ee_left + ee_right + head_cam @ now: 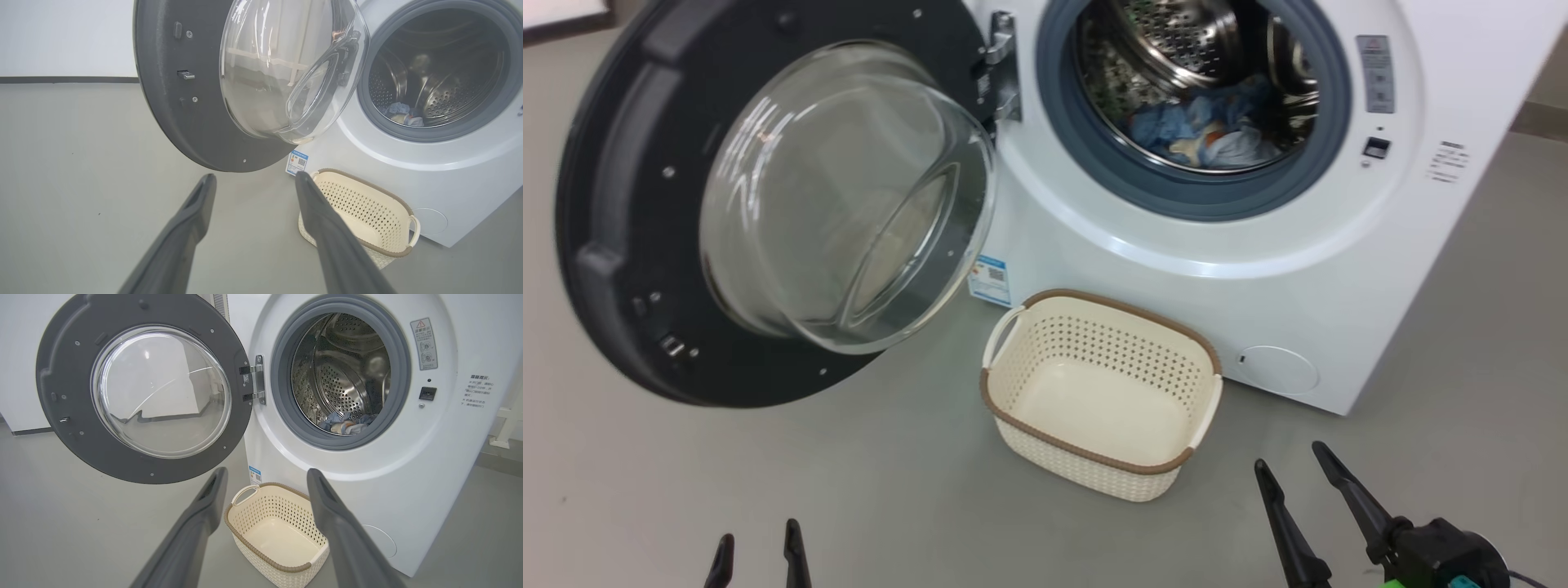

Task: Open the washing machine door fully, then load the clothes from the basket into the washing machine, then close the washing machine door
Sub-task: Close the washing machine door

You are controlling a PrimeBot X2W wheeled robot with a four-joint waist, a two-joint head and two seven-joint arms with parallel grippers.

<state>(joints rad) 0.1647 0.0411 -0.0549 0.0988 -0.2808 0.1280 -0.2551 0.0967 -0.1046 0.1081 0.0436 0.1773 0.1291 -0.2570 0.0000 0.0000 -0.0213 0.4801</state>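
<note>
Grey floor [768, 474] runs to a white wall [16, 355]. I see the washing machine door [621, 163] standing wide at upper left, the clothes [1209, 131] inside the washing machine [1298, 294], and the basket [1086, 469] empty at centre. The blue label [990, 280] is unreadable. My left claw [758, 531] and right claw [1290, 456] both gape, holding nothing.

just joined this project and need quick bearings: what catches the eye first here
The washing machine door, black-rimmed with a bulging glass bowl, hangs wide open at the head view's left. To its right, blue clothes lie in the steel drum of the washing machine, and the cream basket stands empty on the floor in front.
</note>
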